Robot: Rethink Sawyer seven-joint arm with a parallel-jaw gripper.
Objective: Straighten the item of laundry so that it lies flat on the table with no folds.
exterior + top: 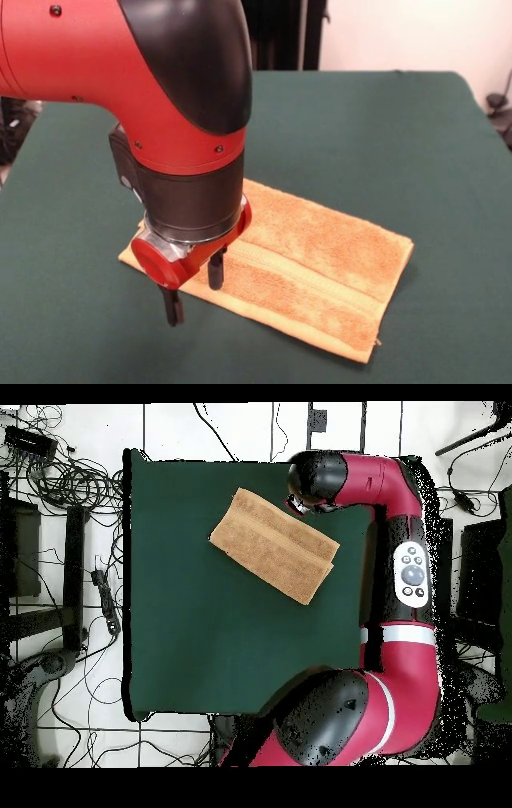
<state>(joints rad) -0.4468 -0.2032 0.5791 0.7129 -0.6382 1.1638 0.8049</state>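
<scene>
The orange-tan towel (pixel 320 256) lies on the dark green table (pixel 384 120) as a long rectangle, folded over on itself, with a woven band running along its length. My gripper (pixel 194 292) points down at the towel's left end in the front view. It is open, with one finger (pixel 216 274) over the towel and the other (pixel 172 308) just off the towel's near edge, over the green cloth. In the overhead view the towel (pixel 272 544) lies diagonally near the table's (pixel 220 644) top edge, and the arm's wrist (pixel 318 482) hides the gripper.
In the overhead view, the arm (pixel 405 574) runs along the table's right side. Cables (pixel 70 474) and equipment lie on the floor to the left of the table. The towel sits close to the table's edge by the wrist.
</scene>
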